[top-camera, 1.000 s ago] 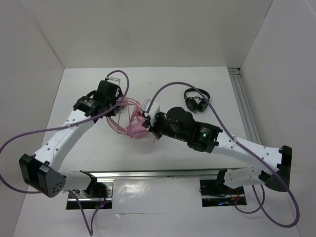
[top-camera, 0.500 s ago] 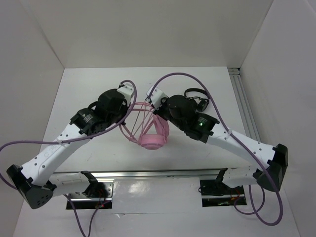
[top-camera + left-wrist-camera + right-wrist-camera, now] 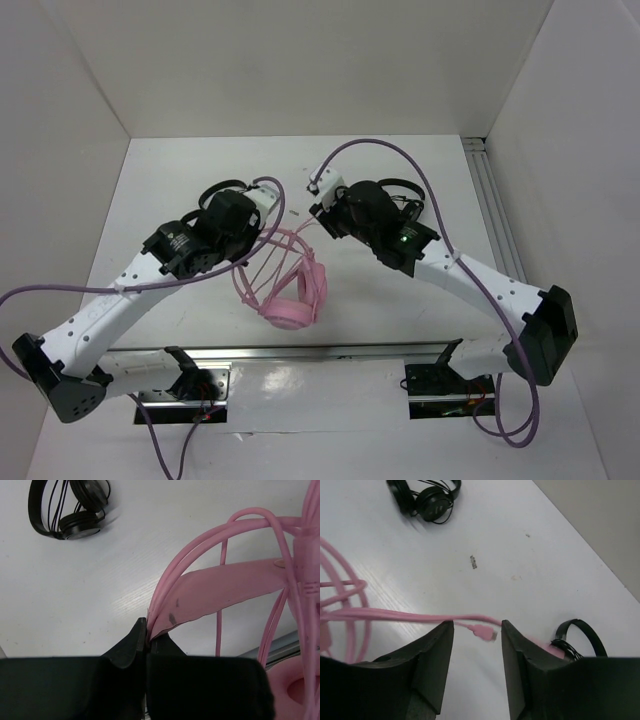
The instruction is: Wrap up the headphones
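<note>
The pink headphones (image 3: pixel 285 280) hang from my left gripper (image 3: pixel 256 232), one round cup (image 3: pixel 290 312) lowest. In the left wrist view my left gripper (image 3: pixel 148 631) is shut on the end of the pink headband (image 3: pixel 220 592), with pink wires and cable (image 3: pixel 200 535) looping over it and a cup (image 3: pixel 295 685) at the lower right. My right gripper (image 3: pixel 318 216) is open just behind the headphones. In the right wrist view its fingertips (image 3: pixel 477 625) stand apart; the thin pink cable (image 3: pixel 410 615) runs just beyond them, its plug (image 3: pixel 485 632) loose in the gap.
A small black headset (image 3: pixel 402 196) lies at the back right, partly behind the right arm. One black headset (image 3: pixel 67 505) shows in the left wrist view; the right wrist view shows one (image 3: pixel 425 495) at the top and another (image 3: pixel 577 637) at the right. A rail (image 3: pixel 320 352) runs along the near edge.
The left gripper has carried the headphones up and then toward the near edge. The right gripper has left the headphones, moved back and now stands open by the cable end.
</note>
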Controlling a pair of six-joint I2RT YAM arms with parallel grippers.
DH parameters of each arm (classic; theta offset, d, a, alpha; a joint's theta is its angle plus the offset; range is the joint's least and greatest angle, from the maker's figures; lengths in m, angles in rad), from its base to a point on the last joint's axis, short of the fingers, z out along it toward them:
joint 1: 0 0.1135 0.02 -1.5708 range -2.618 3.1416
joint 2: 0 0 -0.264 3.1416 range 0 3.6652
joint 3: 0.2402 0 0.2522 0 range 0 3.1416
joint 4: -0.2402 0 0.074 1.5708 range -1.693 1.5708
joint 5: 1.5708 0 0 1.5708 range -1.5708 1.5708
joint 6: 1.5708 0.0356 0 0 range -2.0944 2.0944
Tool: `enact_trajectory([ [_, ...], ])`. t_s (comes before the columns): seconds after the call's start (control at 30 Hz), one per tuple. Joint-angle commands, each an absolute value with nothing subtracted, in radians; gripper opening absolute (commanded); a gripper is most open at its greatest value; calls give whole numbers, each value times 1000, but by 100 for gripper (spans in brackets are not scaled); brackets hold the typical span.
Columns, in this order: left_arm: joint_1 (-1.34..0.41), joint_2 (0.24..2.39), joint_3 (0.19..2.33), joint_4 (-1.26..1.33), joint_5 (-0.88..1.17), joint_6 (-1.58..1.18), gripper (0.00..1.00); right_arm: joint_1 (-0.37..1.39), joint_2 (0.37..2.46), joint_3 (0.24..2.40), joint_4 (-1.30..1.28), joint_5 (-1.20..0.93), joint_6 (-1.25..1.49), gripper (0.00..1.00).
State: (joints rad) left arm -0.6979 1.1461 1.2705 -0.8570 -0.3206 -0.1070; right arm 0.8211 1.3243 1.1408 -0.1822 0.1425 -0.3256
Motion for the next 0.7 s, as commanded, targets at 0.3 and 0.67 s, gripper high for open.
enact_trajectory([
  [0.3,-548,1147,1388,-796,-100,-114,0,654,1217,1003,-9,-129,-135,67],
  [0.67,-517,1088,1355,-767,92,-114,0,612,1184,821,395,28,60,46],
])
